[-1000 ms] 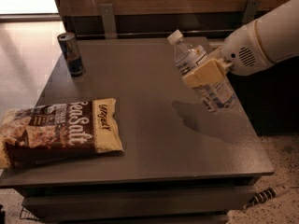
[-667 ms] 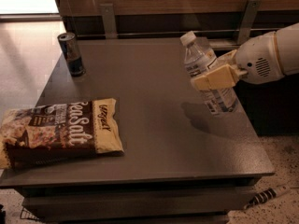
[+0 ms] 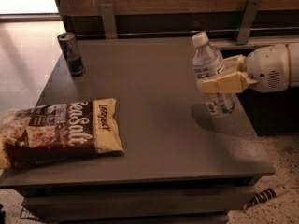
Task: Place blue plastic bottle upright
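The blue plastic bottle (image 3: 211, 71), clear and ribbed with a white cap and a whitish label with dark print, stands nearly upright at the right side of the grey table (image 3: 154, 125). Its base is at or just above the table top; I cannot tell if it touches. My gripper (image 3: 219, 80) reaches in from the right on a white arm. Its tan fingers (image 3: 223, 84) are shut around the bottle's middle.
A dark blue drink can (image 3: 71, 53) stands at the table's back left. A Sea Salt snack bag (image 3: 58, 130) lies flat at the front left. A wall with metal brackets (image 3: 108, 20) runs behind the table. The table's right edge is close to the bottle.
The bottle has turned from tilted to nearly upright and has come down toward the table. The arm has drawn back a little to the right with the bottle still held.
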Robot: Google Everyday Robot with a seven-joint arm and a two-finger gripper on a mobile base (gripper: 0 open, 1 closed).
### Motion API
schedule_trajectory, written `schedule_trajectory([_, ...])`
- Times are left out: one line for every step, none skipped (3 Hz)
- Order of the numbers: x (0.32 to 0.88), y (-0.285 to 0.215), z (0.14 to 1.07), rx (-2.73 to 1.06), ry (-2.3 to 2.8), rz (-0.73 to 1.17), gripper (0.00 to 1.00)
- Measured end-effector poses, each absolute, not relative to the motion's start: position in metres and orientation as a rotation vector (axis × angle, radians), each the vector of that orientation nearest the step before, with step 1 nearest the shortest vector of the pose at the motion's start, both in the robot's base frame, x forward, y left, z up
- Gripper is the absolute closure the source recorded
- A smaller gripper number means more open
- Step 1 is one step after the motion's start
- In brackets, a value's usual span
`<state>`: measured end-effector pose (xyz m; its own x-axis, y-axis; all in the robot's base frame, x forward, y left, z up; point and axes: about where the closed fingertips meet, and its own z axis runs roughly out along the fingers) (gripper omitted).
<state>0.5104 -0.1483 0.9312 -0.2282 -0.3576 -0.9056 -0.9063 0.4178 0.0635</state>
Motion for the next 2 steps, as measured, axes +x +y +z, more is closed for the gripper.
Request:
schedule_trajectory([0.506, -0.142, 0.929, -1.111, 1.685, 0.812, 1.0])
schedule_trajectory([0.497, -0.131, 0.926, -1.116, 1.609, 0.842, 1.0])
